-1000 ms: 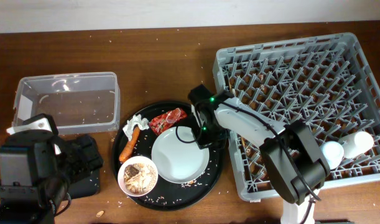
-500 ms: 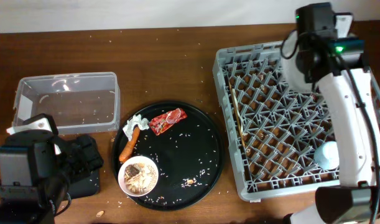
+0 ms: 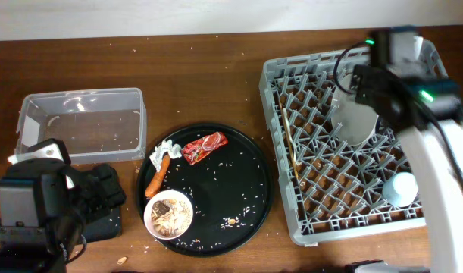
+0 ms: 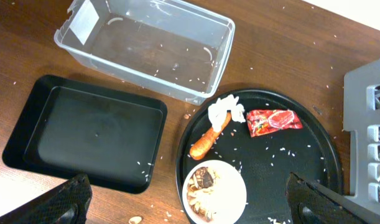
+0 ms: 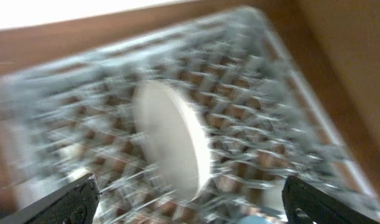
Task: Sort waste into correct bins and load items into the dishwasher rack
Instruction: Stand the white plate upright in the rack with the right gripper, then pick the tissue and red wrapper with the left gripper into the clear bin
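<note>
The pale grey plate (image 3: 354, 117) (image 5: 171, 146) stands on edge among the pegs of the dishwasher rack (image 3: 330, 197). My right gripper (image 5: 190, 200) hovers over it, open, with its fingers wide of the plate. A chopstick (image 3: 292, 144) and a white cup (image 3: 400, 188) also lie in the rack. On the round tray are the red wrapper (image 4: 273, 119), tissue (image 4: 227, 111), carrot (image 4: 208, 140) and a white bowl (image 4: 214, 190) of scraps. High above them, my left gripper (image 4: 193, 202) is open and empty.
The clear tub (image 4: 146, 50) and the flat black tray (image 4: 84, 130) sit side by side left of the round black tray (image 3: 239, 189). Rice-like crumbs are scattered over the table and trays. My left arm (image 3: 34, 205) covers the front left corner.
My right arm lifted the plate off the round tray and carried it to the rack. Its jaws then opened and the plate now stands in the rack. The left arm stayed still.
</note>
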`<state>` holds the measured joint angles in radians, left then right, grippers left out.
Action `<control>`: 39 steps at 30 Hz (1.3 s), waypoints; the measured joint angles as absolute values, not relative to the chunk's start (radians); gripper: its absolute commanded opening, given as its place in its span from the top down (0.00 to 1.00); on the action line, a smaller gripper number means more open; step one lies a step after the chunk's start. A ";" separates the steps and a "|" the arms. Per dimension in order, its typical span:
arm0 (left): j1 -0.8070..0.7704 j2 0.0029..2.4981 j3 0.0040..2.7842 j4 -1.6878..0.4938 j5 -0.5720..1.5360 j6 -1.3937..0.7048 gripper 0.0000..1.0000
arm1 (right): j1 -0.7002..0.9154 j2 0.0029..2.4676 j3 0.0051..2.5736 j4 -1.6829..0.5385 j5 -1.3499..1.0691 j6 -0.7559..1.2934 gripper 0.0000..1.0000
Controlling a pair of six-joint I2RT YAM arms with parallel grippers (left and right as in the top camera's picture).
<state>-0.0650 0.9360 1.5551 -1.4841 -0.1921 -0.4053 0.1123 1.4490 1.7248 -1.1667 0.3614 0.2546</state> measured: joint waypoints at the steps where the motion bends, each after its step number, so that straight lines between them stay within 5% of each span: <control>1: -0.065 0.936 1.555 -1.483 -0.192 -0.405 0.01 | 0.113 1.369 1.733 -1.214 0.139 0.250 0.01; 6: -0.065 0.938 1.555 -1.417 -0.184 -0.406 0.01 | 0.140 1.370 1.736 -1.407 -0.279 0.215 0.01; 11: -0.085 1.001 1.538 -1.409 -0.055 -0.354 0.05 | 0.345 1.170 1.732 -1.339 -0.072 0.180 0.01; 12: -0.104 1.089 1.497 -1.402 -0.048 -0.340 0.19 | 0.346 1.167 1.732 -1.338 -0.057 0.180 0.01; 18: -0.344 1.651 1.448 -1.127 -0.080 -0.249 0.19 | 0.348 1.258 1.732 -1.336 -0.033 0.179 0.01; 25: -0.411 2.014 1.443 -0.855 -0.089 -0.077 0.19 | 0.372 1.364 1.731 -1.380 -0.083 0.093 0.01; 27: -0.411 2.055 1.444 -0.824 -0.091 -0.055 0.34 | 0.453 1.212 1.726 -1.388 -0.042 0.052 0.01; 30: -0.412 2.080 1.449 -0.803 -0.078 -0.042 1.00 | 0.509 0.891 1.632 -1.383 0.169 0.131 0.01; 39: -0.387 1.991 1.785 -1.320 -0.210 -0.101 1.00 | 0.511 0.838 1.599 -1.378 0.247 0.161 0.01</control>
